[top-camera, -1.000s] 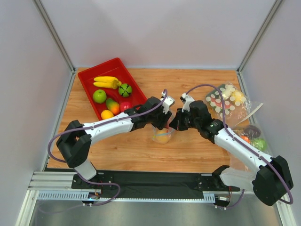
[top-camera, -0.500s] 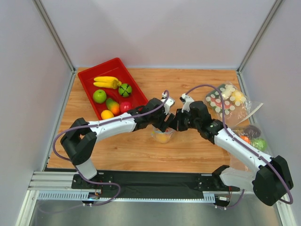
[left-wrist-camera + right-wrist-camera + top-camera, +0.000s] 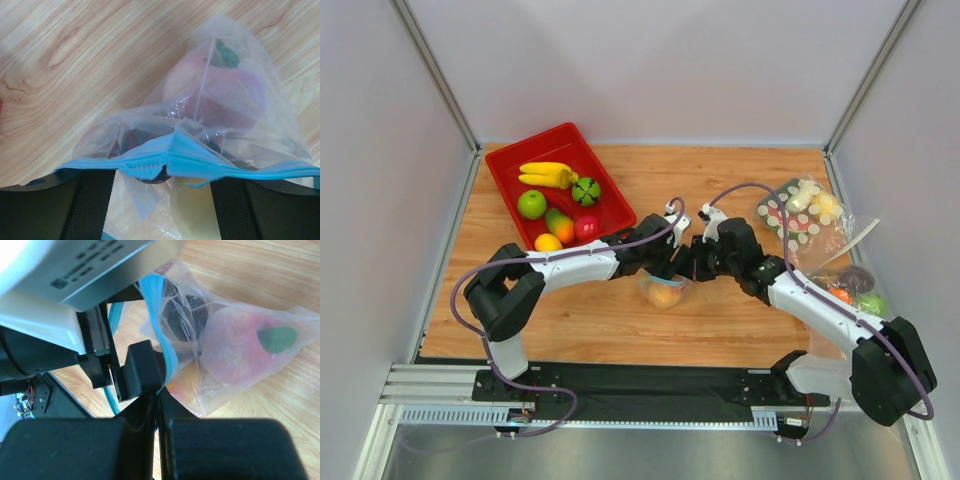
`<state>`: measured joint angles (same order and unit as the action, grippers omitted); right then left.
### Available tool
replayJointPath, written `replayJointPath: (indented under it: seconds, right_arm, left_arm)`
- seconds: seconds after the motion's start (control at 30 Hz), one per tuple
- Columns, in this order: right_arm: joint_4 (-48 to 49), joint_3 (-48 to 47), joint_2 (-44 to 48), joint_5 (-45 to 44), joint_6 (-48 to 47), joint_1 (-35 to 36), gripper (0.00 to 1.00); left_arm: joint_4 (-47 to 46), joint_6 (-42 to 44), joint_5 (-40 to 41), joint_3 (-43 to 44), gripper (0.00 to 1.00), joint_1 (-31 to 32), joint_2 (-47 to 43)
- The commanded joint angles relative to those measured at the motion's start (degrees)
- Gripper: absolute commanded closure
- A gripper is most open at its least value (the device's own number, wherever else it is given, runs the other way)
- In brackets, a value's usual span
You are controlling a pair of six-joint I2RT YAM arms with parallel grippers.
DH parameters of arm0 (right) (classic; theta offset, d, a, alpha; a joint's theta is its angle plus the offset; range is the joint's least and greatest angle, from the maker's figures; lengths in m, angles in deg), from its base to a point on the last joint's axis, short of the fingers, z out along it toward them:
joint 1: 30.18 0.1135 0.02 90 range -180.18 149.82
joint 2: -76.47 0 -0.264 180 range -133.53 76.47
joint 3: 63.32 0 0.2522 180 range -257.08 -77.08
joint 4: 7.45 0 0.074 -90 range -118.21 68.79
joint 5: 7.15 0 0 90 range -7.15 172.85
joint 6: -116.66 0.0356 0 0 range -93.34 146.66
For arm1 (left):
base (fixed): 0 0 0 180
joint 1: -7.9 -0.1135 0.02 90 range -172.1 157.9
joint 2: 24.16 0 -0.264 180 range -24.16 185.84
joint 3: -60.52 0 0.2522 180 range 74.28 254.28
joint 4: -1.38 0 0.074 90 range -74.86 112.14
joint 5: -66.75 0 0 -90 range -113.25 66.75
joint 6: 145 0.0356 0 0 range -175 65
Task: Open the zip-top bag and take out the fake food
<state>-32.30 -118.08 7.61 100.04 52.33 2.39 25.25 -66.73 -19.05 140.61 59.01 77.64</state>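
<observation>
Both jaws of the right gripper (image 3: 156,401) pinch the zip-top bag (image 3: 200,125) at its blue edge, while the left gripper (image 3: 160,187) stands apart astride that edge, fake food (image 3: 222,92) inside just beyond its tips.

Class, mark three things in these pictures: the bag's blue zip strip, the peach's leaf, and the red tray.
Zip strip (image 3: 145,161): left wrist view, ridged middle of the strip.
Peach leaf (image 3: 277,339): right wrist view, centre of the leaf.
Red tray (image 3: 508,170): top view, bare floor at its left corner.
</observation>
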Motion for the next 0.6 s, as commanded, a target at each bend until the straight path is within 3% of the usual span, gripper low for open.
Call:
replayJointPath:
  seconds: [0.0, 0.33, 0.37, 0.4, 0.47, 0.57]
  right_arm:
    - [3.97, 0.39, -0.48, 1.00, 0.26, 0.38, 1.00]
    - [4.32, 0.83, -1.27, 0.30, 0.26, 0.38, 1.00]
    - [4.41, 0.91, -1.19, 0.30, 0.26, 0.38, 1.00]
    - [4.41, 1.00, -1.19, 0.21, 0.26, 0.38, 1.00]
    - [4.24, 1.09, -1.10, 0.04, 0.17, 0.38, 1.00]
    - [4.24, 1.35, -0.84, -0.14, 0.17, 0.38, 1.00]
  left_arm:
    - [-0.97, -1.28, -0.16, 0.91, 0.23, 0.04, 2.08]
    - [0.44, -2.34, -1.65, 2.49, 0.23, -0.05, 5.69]
    - [0.44, -2.51, -1.83, 2.58, 0.31, -0.05, 6.47]
    - [0.18, -2.69, -1.92, 2.58, 0.45, -0.05, 6.66]
    - [-0.52, -2.69, -2.01, 2.23, 0.54, -0.05, 6.57]
    - [-1.40, -2.25, -2.54, 1.79, 0.59, -0.05, 5.52]
